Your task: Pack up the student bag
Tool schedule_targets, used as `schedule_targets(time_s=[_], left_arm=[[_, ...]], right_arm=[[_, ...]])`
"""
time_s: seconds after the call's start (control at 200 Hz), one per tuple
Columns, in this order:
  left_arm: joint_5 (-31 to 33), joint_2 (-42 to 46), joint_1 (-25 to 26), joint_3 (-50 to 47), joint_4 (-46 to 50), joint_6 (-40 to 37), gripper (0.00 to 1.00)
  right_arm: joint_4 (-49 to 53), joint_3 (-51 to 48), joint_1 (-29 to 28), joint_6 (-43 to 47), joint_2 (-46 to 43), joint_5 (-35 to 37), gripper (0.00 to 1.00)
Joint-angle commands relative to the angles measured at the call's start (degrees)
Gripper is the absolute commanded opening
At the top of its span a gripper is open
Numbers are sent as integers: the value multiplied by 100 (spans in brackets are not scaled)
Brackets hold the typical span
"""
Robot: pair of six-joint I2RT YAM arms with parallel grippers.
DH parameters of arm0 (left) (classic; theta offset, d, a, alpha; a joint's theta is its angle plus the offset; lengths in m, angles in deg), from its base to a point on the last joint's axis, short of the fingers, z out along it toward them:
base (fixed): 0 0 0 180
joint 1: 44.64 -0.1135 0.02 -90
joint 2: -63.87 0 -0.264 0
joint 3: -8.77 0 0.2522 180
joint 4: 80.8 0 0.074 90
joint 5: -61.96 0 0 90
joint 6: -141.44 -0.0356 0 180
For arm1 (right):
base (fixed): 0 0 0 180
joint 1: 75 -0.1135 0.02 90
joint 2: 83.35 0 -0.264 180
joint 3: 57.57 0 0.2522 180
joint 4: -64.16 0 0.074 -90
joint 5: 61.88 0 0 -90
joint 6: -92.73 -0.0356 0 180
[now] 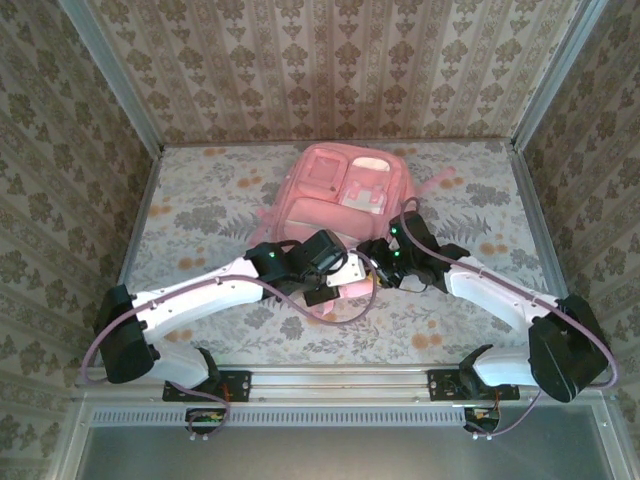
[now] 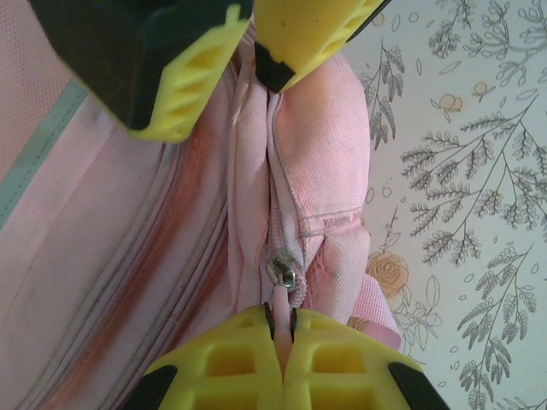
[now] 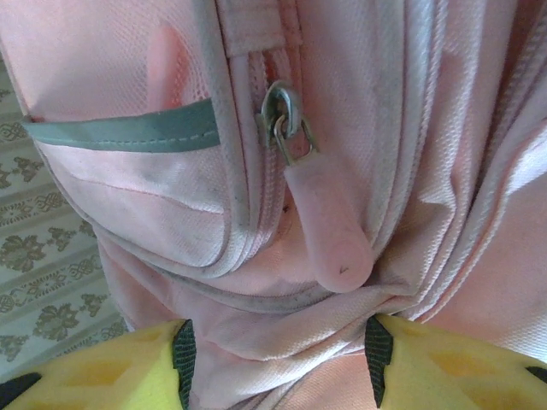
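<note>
A large pink fabric backpack lies flat on the floral-patterned table, centred and toward the far side, its front pockets facing up. Both arms extend to its near end, where the two grippers sit just beside each other: the left gripper slightly nearer, the right gripper just to its right.

In the left wrist view the left gripper's yellow fingers are pressed fully together on a thin pink zip pull tab, which joins a small metal zip slider on one of the bag's zip lines.

The right gripper stands open, its yellow fingers well apart with a bulge of the bag's pink fabric between them. Whether the pads touch that fabric is hard to tell. Just beyond them hangs a second, rounded pink pull tab on its own metal slider, free of the fingers and beside a pocket edged in grey-green trim.
</note>
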Motion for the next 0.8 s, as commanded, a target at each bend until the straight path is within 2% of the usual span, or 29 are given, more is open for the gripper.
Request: schedule_targets(time_s=[0.0,0.175,0.255,0.335,0.525,0.795], left_arm=[[-137,-21,253,66,-333,-286,0],[15,-234,496,-60,-229,-644,0],[216,-373,727,-193,-164,-900,0],[441,-569,915,-261,-135,-1096,0],[844,-913,1048,-221,17,-1339,0],[1118,-749,1127,-436,321,-1415,0]], right_arm=[[-239,71,-221,-249,275,-113,57],[43,97,-334,86,586,192,58],[24,64,-335,212,651,281,54],[-103,99,-339,287,884,205,42],[-144,71,-369,537,1130,340,0],[997,231,-270,1392,842,1322,0]])
